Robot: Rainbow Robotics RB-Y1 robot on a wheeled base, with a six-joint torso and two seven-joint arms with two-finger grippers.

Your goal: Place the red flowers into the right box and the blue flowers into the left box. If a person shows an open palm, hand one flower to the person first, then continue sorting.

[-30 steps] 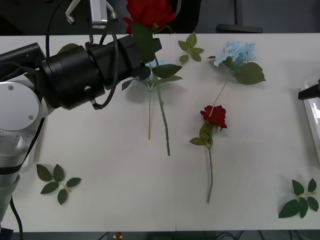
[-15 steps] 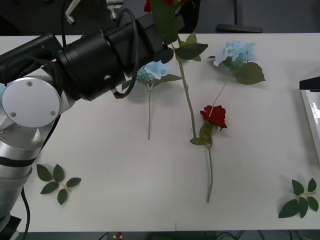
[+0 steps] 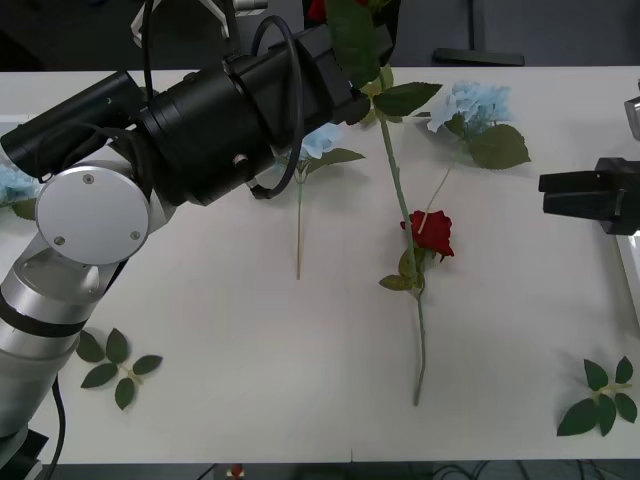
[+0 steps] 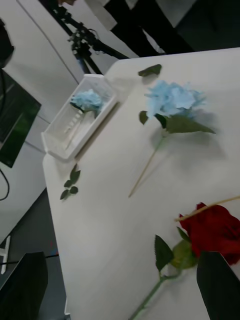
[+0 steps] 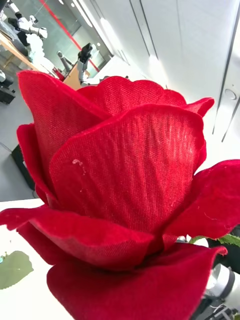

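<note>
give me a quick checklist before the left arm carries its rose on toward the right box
1. Rose off the table: ok, the lifted red rose hangs from the left arm, its stem over the table.
2. Left gripper hold: ok, it holds the rose.
3. Path: not ok, the right gripper sits before the right box.
4. Open palm: cannot tell, no hand seen.
5. Left box: ok, holds one blue hydrangea.
</note>
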